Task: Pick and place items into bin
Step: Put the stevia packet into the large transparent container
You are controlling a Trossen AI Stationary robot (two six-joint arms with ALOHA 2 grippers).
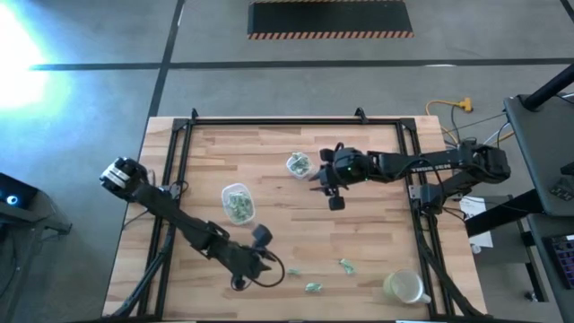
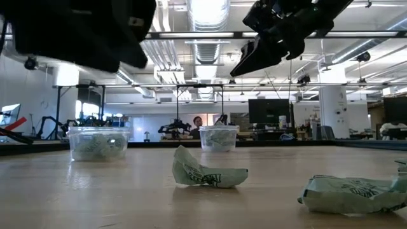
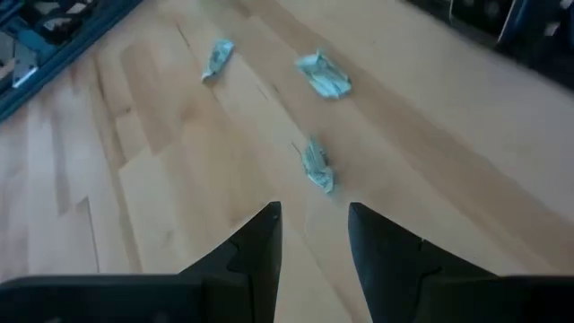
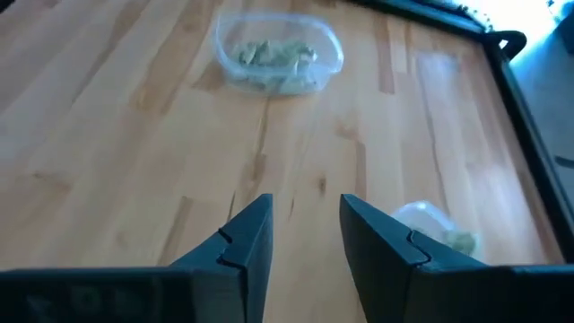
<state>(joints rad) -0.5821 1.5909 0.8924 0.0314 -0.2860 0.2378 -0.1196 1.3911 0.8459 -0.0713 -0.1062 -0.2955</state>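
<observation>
On the left side of the wooden table [image 1: 377, 233], seen from above: left arm reaching diagonal from the far left corner toward the near middle. Left gripper [image 3: 314, 211] low over the wood, fingers [image 3: 260, 242] partly apart, a narrow gap between, nothing held. Just ahead of it, three green-and-white wrapped pieces lying loose on the boards: the nearest piece [image 3: 317, 166] close before the fingertips but not touching, a second piece [image 3: 323, 74] farther, a third piece [image 3: 218, 58] off to one side. Same pieces visible from above near the front edge, right of the left gripper.

Left of table centre: clear rectangular container [image 1: 238, 202], upright, more wrapped pieces inside. Further right and farther back: small round clear container [image 1: 298, 164], also with pieces inside, apart from the first one.

Right of the round container: right gripper [image 4: 305, 202], raised above the table, pointing toward the rectangular container, well apart from it. Fingers [image 4: 247, 238] partly apart, empty between. Right arm stretching in from the right edge.

Near the front right corner: pale yellowish cup [image 1: 404, 287]; content not possible to tell.
</observation>
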